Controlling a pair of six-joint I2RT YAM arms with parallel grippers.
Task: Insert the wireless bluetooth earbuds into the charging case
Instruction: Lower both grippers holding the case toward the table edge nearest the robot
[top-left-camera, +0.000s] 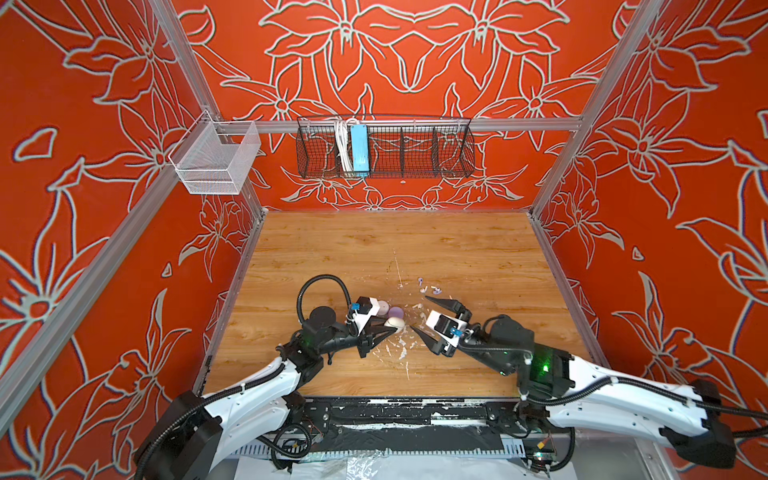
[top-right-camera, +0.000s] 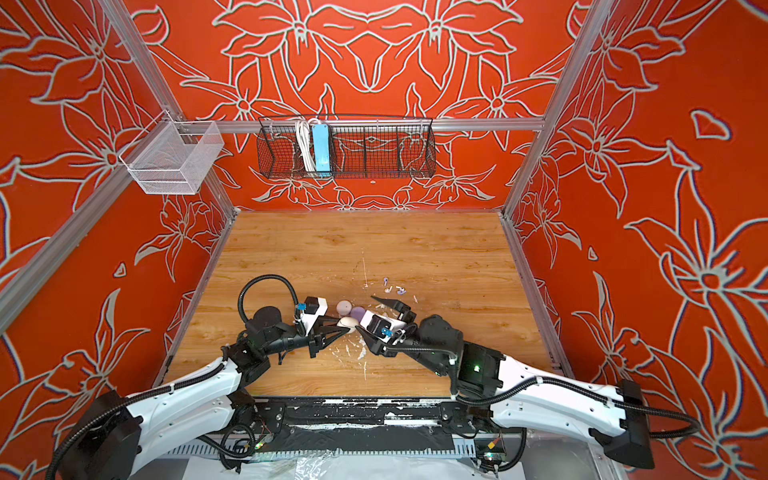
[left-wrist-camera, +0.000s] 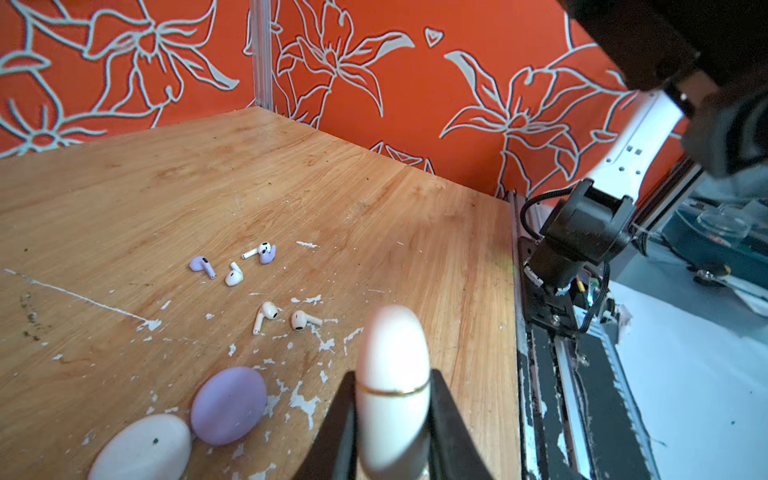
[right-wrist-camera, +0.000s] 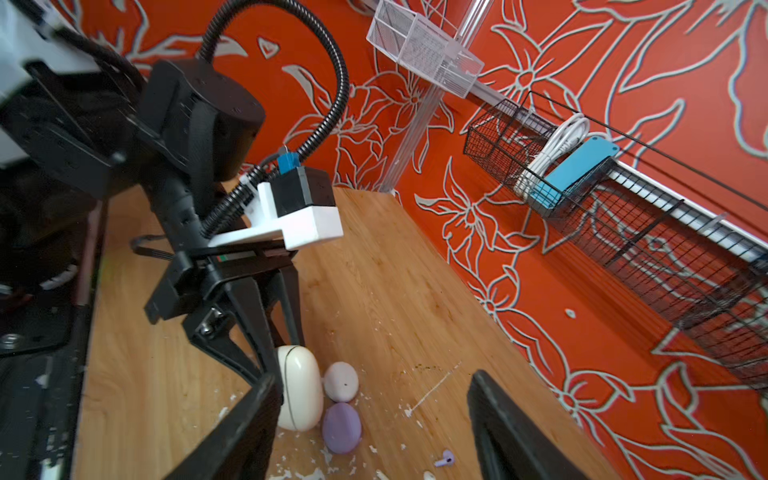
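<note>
L gripper (left-wrist-camera: 392, 376) clamps cream case (left-wrist-camera: 392, 340)

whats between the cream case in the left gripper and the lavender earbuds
Two cream earbuds side by side on flecked wood, seen in the left wrist view.

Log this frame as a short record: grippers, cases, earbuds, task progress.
Left gripper: shut on cream case, held on edge, lid looks closed
Right gripper: open, empty, near that case
Other cases: lavender case and white case, lying on table, closed
Earbuds: six, loose on table
Progress: no earbud visibly inserted
</note>
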